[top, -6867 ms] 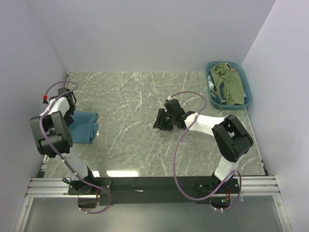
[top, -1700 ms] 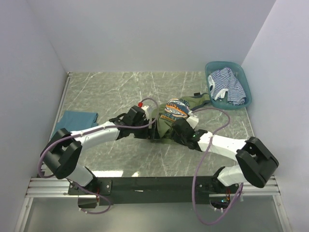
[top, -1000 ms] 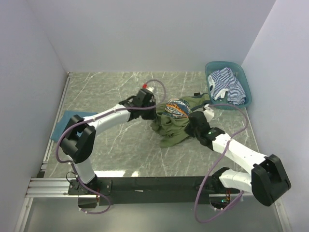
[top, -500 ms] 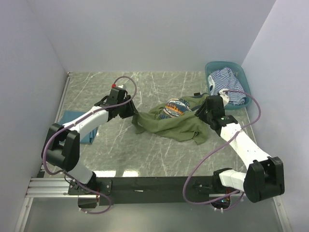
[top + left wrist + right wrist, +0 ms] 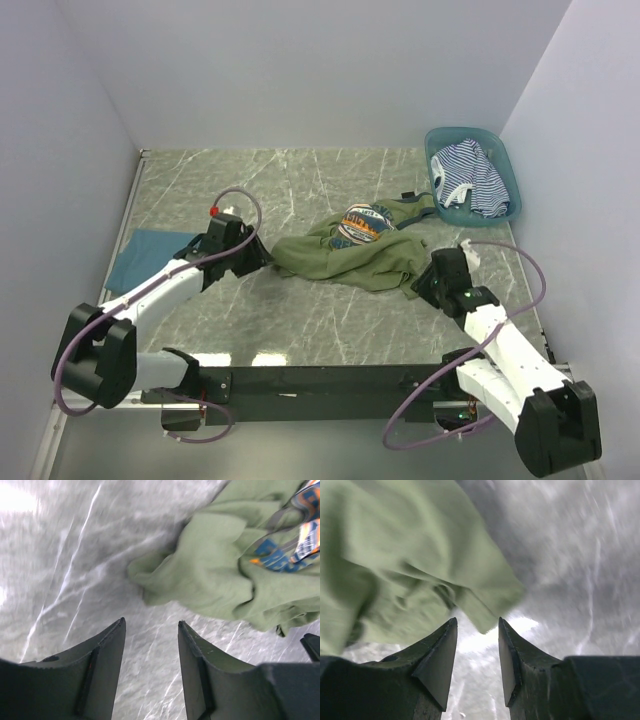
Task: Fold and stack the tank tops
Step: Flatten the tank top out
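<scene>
The olive-green tank top (image 5: 355, 252) lies crumpled on the marble table's middle, its round orange-blue graphic (image 5: 364, 224) facing up. It also shows in the left wrist view (image 5: 220, 575) and the right wrist view (image 5: 395, 560). My left gripper (image 5: 258, 256) is open and empty just left of its left edge; the left wrist view shows it (image 5: 150, 624) over bare table. My right gripper (image 5: 424, 285) is open and empty at the top's lower right corner (image 5: 477, 621). The teal-blue top (image 5: 150, 256) lies folded at the left edge. The striped top (image 5: 470, 178) sits in the basket.
The teal plastic basket (image 5: 510, 180) stands at the back right corner against the wall. Walls close in the table on the left, back and right. Cables loop from both arms above the table.
Both grippers have let go of the green top and drawn back toward the near side. The top now lies spread wider on the table.
</scene>
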Action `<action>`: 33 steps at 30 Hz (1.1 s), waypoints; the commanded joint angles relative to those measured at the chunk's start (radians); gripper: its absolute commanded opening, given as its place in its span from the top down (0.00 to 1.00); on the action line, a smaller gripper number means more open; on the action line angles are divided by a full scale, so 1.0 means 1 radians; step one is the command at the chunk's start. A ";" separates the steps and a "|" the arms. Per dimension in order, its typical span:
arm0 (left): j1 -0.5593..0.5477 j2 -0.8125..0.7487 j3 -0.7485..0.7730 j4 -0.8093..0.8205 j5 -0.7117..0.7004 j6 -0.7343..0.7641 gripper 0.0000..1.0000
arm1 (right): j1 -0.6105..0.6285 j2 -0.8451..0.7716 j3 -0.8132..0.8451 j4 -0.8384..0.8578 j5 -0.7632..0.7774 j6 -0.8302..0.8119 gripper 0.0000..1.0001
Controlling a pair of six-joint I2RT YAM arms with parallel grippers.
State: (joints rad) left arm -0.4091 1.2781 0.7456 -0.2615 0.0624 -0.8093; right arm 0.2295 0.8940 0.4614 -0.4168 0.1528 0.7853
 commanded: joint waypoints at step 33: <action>-0.077 0.269 0.040 0.208 -0.027 -0.008 0.50 | 0.002 0.045 0.121 -0.063 0.053 0.049 1.00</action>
State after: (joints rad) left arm -0.4820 1.5215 0.7162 -0.1032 0.0986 -0.8280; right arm 0.2310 0.9623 0.5400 -0.4324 0.1745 0.8707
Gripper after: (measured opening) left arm 0.499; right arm 0.008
